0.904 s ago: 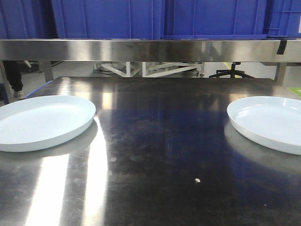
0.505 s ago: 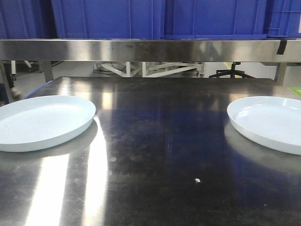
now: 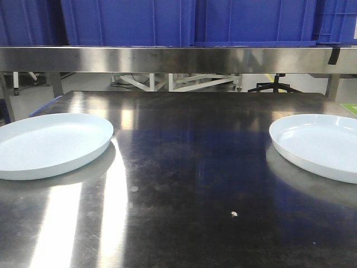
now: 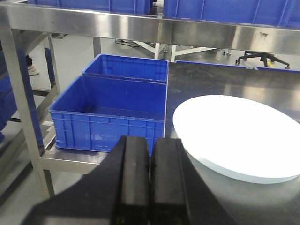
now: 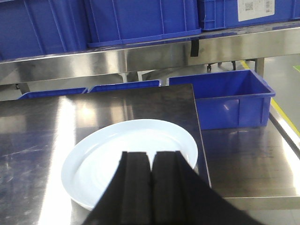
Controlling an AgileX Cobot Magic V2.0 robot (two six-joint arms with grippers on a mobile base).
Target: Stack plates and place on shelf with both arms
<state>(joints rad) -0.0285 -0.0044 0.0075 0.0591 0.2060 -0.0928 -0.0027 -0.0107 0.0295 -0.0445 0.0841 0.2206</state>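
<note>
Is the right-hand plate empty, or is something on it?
Empty: the right plate shows a bare glossy inside, nothing lying in it.

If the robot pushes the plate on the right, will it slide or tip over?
Probably slide: the right plate looks glossy and sits flat on the smooth steel table. It's wide and shallow, so tipping or rolling seems unlikely. It looks stiff, maybe breakable if dropped, and its low rim gives the right hand little to grab.

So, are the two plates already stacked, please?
No, the left plate and the right plate lie far apart on the steel table.
</note>
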